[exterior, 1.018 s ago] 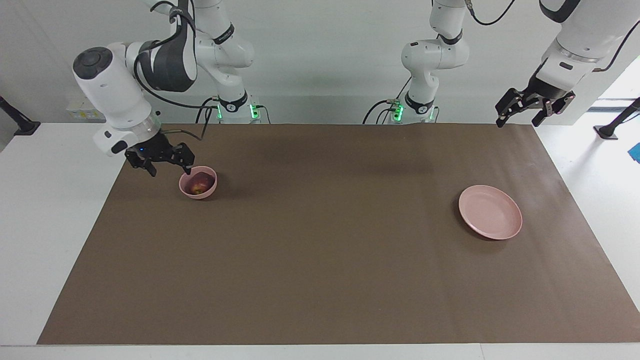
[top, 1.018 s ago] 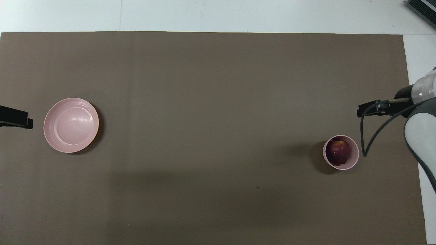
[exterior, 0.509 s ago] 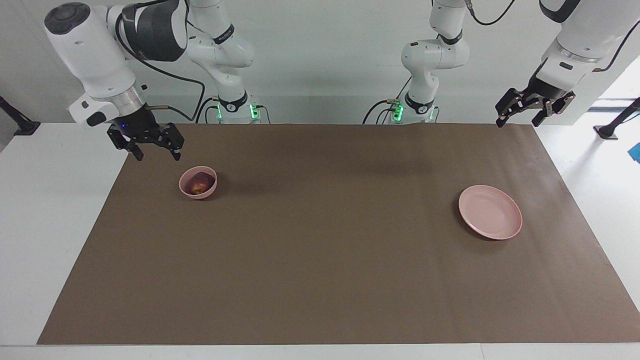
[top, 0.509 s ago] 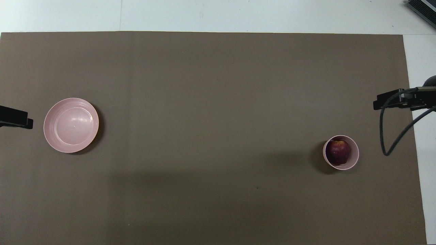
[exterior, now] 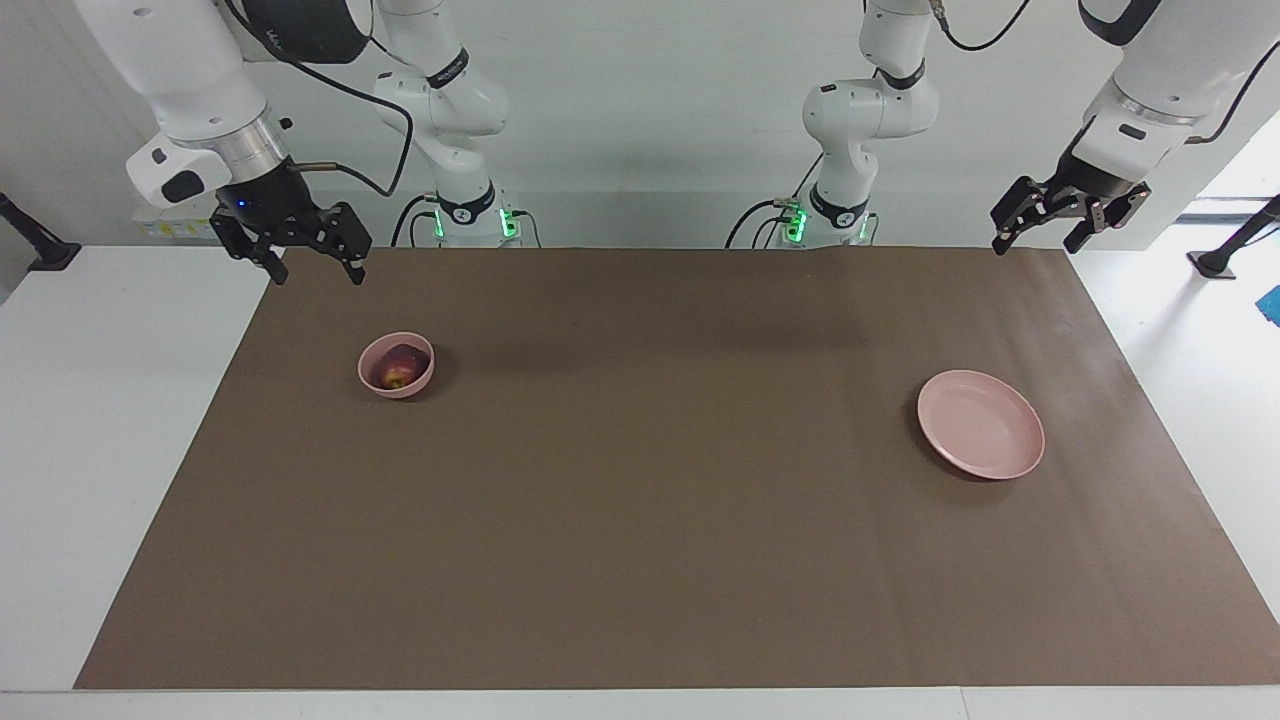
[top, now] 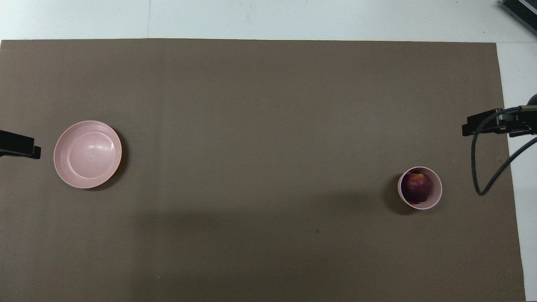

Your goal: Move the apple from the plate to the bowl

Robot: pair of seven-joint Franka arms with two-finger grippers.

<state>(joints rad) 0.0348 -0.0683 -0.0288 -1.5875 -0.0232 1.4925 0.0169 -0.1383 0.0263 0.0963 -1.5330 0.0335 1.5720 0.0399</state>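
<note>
The dark red apple [exterior: 397,370] lies inside the small deep pink bowl [exterior: 402,390] at the right arm's end of the table; it shows in the overhead view too [top: 416,187], in the bowl [top: 437,196]. The wide pink plate [exterior: 980,424] [top: 87,154] lies bare at the left arm's end. My right gripper [exterior: 313,273] [top: 467,127] is open and empty, raised over the mat's edge at its own end, apart from the bowl. My left gripper [exterior: 1036,240] [top: 33,151] is open and empty, raised over the mat's edge beside the plate, and waits.
A brown mat [exterior: 640,520] covers the table, with white tabletop [exterior: 90,420] around it. The right arm's cable [top: 476,167] hangs in a loop over the mat's edge near the bowl.
My right gripper has risen higher above the table, open and empty. The apple stays in the bowl. The left arm has not moved.
</note>
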